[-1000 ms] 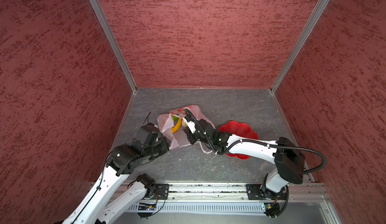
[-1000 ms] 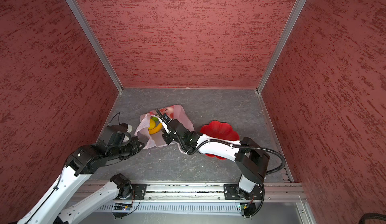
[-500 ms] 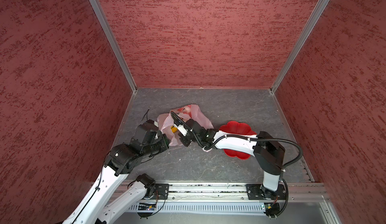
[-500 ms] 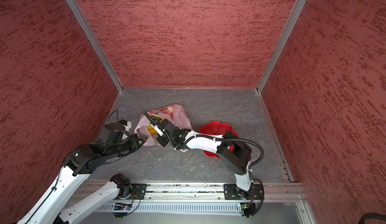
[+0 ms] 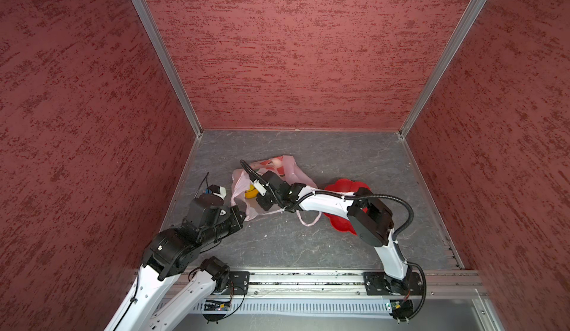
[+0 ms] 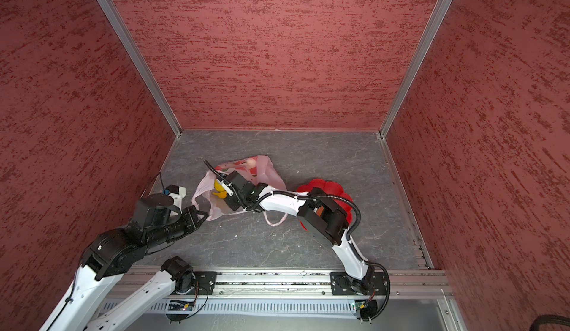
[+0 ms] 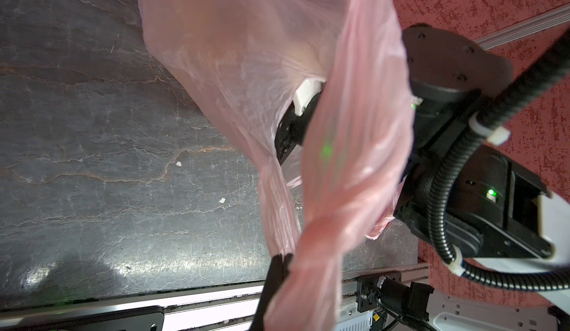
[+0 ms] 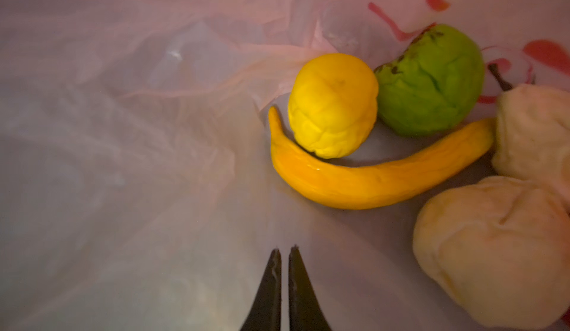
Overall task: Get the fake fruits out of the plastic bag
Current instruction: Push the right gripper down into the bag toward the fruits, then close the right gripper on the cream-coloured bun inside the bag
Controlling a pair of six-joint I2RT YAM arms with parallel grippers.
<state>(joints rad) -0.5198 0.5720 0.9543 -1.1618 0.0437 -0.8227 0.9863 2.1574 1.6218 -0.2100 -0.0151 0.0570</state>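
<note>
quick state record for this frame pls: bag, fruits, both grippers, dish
bag: plastic bag lying on the grey table, one handle pulled taut
left gripper: shut on a bunched handle of the bag
right gripper: inside the bag, jaws nearly together, holding nothing
fruits in bag: banana, orange-yellow round fruit, green ball, two beige lumps
fruits out: none seen
dish: red dish beside the bag, partly hidden by the right arm
</note>
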